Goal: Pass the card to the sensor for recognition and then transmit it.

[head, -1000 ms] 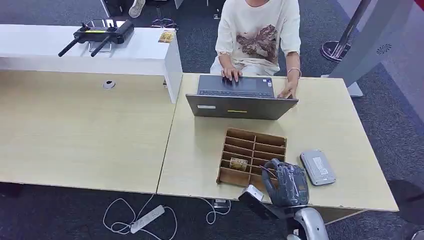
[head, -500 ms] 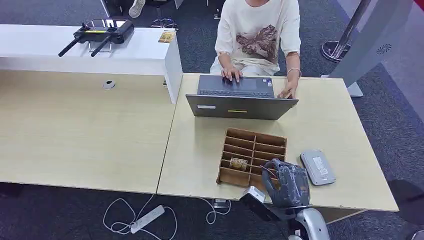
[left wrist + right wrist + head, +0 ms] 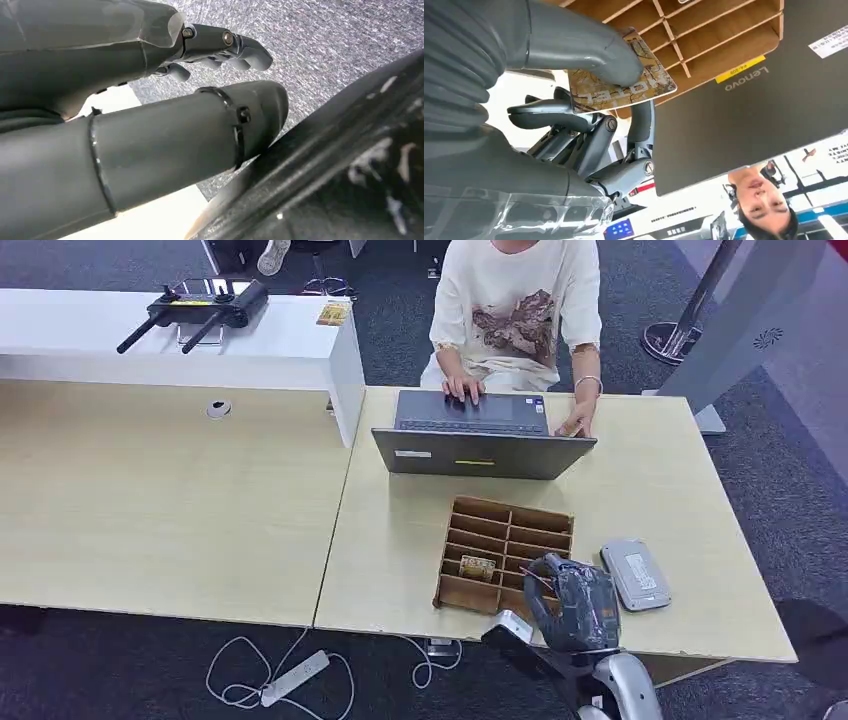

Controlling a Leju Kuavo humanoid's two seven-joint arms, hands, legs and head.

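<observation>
My right hand [image 3: 577,604] hovers over the front right corner of the wooden compartment box [image 3: 510,512]. In the right wrist view its thumb and fingers pinch a brown patterned card [image 3: 641,89], held flat above the box [image 3: 704,30]. The grey sensor pad [image 3: 635,575] lies on the table just right of that hand, apart from it. A second patterned card [image 3: 478,567] rests in a front compartment of the box. My left hand [image 3: 130,105] hangs over grey carpet, fingers apart and holding nothing.
A person [image 3: 515,310] sits across the table with both hands at an open laptop [image 3: 480,453], just behind the box. A white counter [image 3: 270,345] with a black controller [image 3: 195,305] stands at the back left. The table's front edge [image 3: 640,650] runs close under my right hand.
My right hand with the card has risen slightly. Nothing else has moved.
</observation>
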